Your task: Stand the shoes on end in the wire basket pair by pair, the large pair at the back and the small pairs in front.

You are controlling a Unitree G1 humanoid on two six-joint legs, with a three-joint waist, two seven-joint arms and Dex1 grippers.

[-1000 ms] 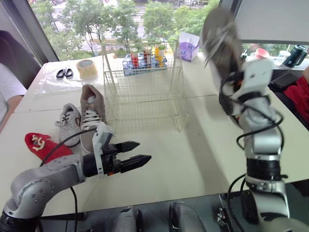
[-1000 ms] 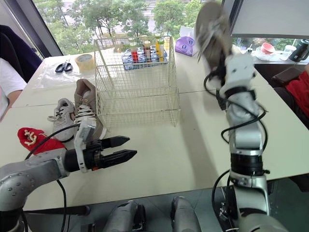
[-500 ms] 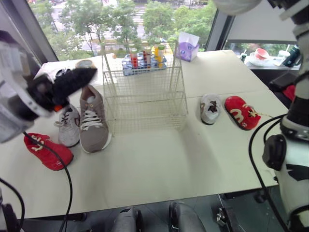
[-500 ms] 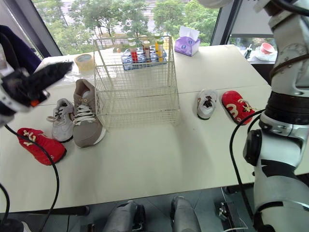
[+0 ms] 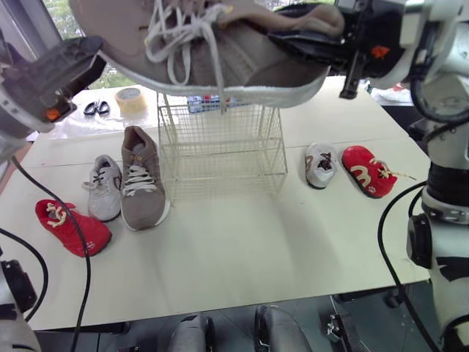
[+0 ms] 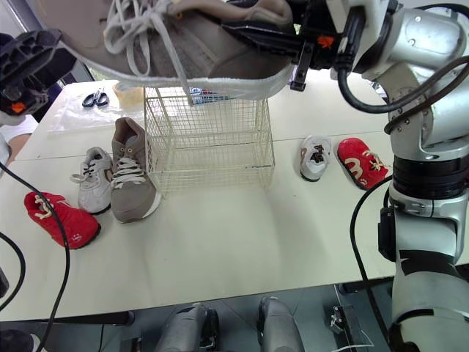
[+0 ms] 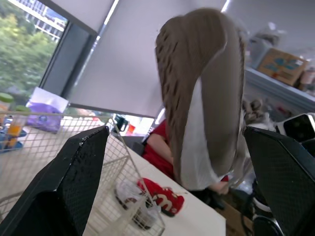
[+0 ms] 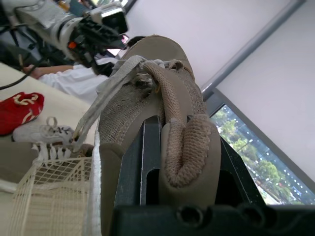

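Observation:
A large grey-brown shoe [image 5: 220, 51] hangs on its side high above the table, close to my head. My right gripper [image 5: 300, 38] is shut on its heel collar [image 8: 184, 147], with one finger inside the shoe. My left gripper [image 5: 62, 67] is raised by the toe end, open; its fingers [image 7: 74, 182] stand wide apart with the sole [image 7: 197, 98] beyond them. The wire basket [image 5: 220, 150] stands empty at mid table. The matching large shoe [image 5: 141, 180], a small white shoe [image 5: 105, 191] and a small red shoe [image 5: 69, 227] lie left of it.
Right of the basket lie another small white shoe [image 5: 319, 163] and a small red shoe [image 5: 368, 170]. Behind the basket are a roll of tape [image 5: 130, 100], scissors [image 5: 97, 108] and a crate of bottles [image 5: 205, 105]. A person in white sits at far left.
My right arm has swung the large shoe across the top of the view, now lying sideways. My left gripper has risen from low over the table's front to the shoe's toe end.

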